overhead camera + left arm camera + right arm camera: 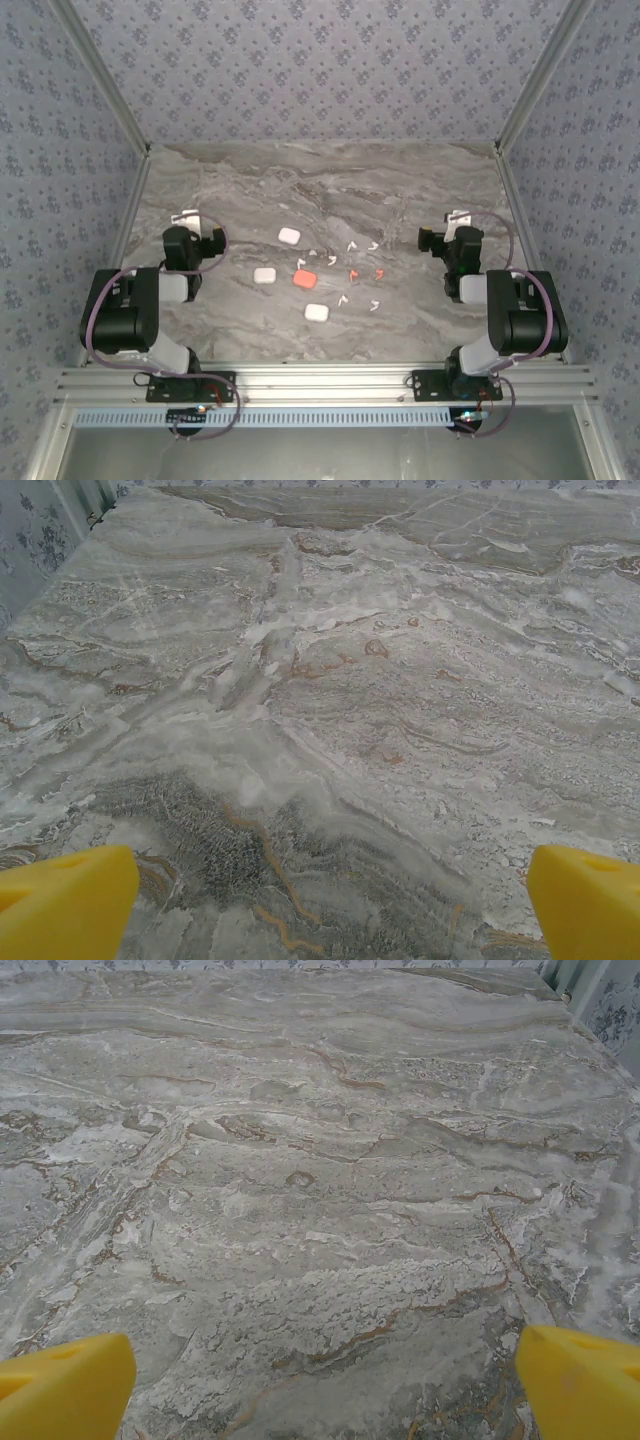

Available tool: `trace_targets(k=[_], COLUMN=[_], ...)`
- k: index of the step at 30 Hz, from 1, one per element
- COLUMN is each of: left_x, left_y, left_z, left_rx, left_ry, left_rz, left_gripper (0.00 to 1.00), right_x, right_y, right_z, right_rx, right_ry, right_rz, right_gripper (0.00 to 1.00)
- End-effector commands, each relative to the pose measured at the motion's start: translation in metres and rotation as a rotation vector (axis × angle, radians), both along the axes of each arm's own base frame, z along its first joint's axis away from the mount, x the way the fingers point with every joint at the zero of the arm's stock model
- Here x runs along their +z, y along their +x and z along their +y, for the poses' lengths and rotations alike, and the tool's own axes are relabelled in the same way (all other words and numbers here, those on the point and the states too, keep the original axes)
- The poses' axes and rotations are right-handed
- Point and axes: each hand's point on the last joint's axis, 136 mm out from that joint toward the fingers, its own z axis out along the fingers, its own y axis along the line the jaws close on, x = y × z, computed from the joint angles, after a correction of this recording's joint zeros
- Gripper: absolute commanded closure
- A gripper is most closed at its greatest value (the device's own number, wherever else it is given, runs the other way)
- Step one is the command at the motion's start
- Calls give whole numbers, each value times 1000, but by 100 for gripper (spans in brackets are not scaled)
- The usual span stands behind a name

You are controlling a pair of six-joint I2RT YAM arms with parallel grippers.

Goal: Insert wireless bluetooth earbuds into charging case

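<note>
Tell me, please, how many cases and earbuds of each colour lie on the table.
White cases: 3
Coral case: 1
White earbuds: 6, though they are tiny from above
Coral earbuds: 2
Total: 12

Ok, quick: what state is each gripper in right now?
Left gripper: open, holding nothing.
Right gripper: open, holding nothing.
</note>
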Motion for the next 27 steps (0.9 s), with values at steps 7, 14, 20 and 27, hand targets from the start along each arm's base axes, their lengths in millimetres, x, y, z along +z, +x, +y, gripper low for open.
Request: trace_targets(k=[7, 14, 20, 27], left_x=[9, 9, 8, 39], left_y=[5, 5, 5, -6], left_z=[0, 0, 0, -2], left_rx=[3, 3, 4, 23], left_ry=[0, 0, -1, 38], left_rz=[-24, -24, -22, -60], left_gripper=[1, 1, 1, 1], right_x=[4, 4, 4, 4], right_y=[3, 3, 3, 4], right_z=[-2, -3, -3, -2], right_rx=[-21, -21, -21, -19], right_ry=[1, 0, 0, 3], right_rz=[-16, -17, -16, -16], right_gripper=[0, 0, 0, 0])
